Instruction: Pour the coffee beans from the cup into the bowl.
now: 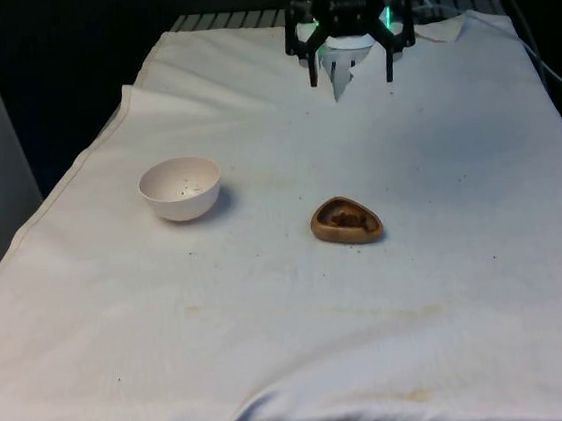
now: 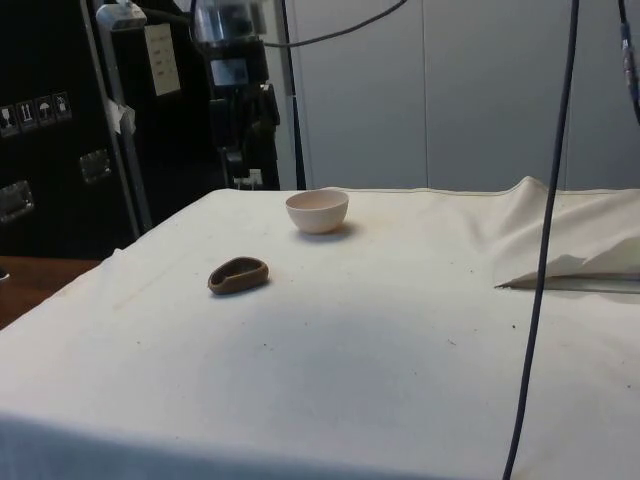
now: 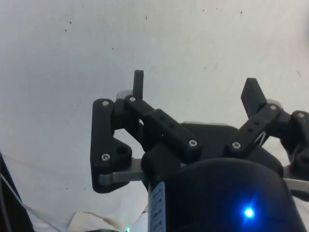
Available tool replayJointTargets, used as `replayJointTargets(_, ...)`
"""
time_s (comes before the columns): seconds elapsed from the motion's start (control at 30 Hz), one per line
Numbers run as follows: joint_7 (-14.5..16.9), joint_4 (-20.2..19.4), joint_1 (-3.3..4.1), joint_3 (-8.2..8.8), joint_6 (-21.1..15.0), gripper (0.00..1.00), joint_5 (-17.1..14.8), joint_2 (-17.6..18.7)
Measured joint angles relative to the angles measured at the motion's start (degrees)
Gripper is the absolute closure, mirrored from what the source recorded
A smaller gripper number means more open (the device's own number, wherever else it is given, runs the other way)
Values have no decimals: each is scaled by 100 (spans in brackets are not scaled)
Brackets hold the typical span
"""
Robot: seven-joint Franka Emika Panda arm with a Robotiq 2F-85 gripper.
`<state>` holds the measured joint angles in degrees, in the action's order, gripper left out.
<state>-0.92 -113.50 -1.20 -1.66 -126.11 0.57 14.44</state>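
Observation:
A small brown wooden cup (image 1: 345, 221) (image 2: 238, 275) lies low on the white cloth near the table's middle, with dark coffee beans inside. A white bowl (image 1: 180, 188) (image 2: 317, 210) stands on the front view's left of it, holding only a few dark specks. My black gripper (image 1: 352, 74) (image 2: 240, 168) (image 3: 195, 84) hangs open over the table's far end, well behind both and above the cloth. Nothing sits between its fingers (image 3: 139, 79); bare cloth lies under them.
The white cloth (image 1: 302, 319) is rumpled into a raised fold at the far end (image 1: 342, 68) and bunched at one corner (image 2: 560, 250). A dark cable (image 2: 545, 250) hangs down in front of the side camera.

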Motion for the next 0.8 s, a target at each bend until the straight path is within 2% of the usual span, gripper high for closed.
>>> replayJointTargets(0.4,-155,-74,0,23,-172,0,0,109)
replayJointTargets(0.67,-447,-103,0,23,-355,0,0,223)
replayJointTargets(0.8,-636,-143,0,23,-556,0,0,321)
